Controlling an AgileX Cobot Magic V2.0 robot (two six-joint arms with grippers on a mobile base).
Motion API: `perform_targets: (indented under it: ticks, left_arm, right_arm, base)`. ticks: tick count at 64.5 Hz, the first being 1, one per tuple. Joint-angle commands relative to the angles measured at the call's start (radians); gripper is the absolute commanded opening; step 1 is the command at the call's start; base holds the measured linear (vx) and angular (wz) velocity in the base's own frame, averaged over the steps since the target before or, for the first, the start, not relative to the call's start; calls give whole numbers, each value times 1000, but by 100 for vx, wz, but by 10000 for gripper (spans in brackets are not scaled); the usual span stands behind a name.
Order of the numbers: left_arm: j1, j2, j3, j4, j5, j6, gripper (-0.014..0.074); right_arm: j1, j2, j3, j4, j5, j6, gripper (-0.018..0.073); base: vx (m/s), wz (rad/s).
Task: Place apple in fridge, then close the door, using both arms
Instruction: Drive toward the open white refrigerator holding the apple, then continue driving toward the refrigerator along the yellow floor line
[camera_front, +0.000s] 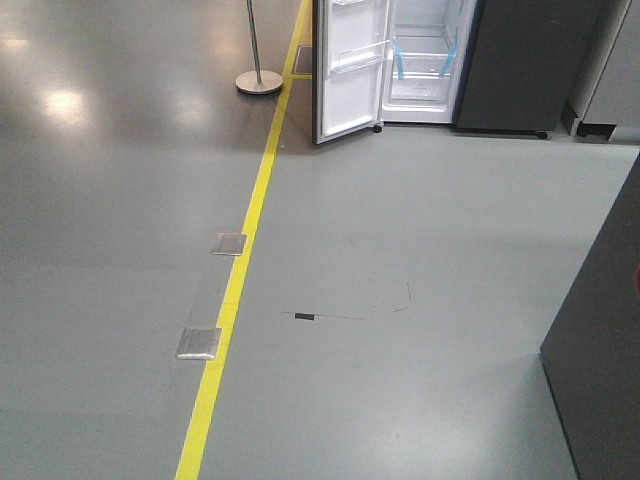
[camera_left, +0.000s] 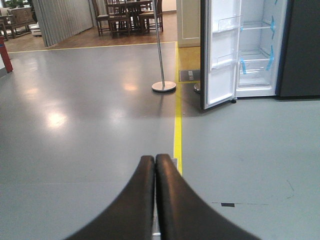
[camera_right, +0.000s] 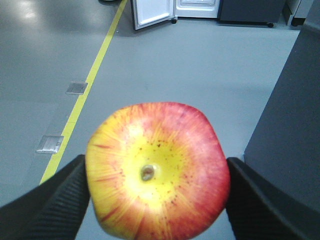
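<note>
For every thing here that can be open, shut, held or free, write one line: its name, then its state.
right gripper: shut on the apple.
apple: held, in the air.
left gripper: shut, empty.
door: open, white inner face showing.
fridge: open, interior showing.

Standing here, I can't read any writing, brand name, number or sign. The fridge (camera_front: 420, 60) carries only plain blue tape strips (camera_front: 398, 62), and the white inner face of its open door (camera_front: 350, 70) shows no legible label. A dark mat (camera_left: 189, 75) on the floor by the pole stand (camera_left: 163, 86) and a small black patch (camera_front: 304, 316) on the grey floor are both too small to tell whether they bear lettering.
</note>
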Motion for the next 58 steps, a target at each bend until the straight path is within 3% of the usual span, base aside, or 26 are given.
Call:
perform_targets:
  ticks: [1, 58]
  left_arm:
    - [-5, -14, 18, -9, -71, -4, -6]
    - [-5, -14, 18, -9, -71, -4, -6]
  right_arm:
    - [-5, -3, -30, 21, -69, -1, 225]
    - [-5, -3, -30, 22, -69, -1, 225]
  base:
    - [14, -3]
    - [12, -1]
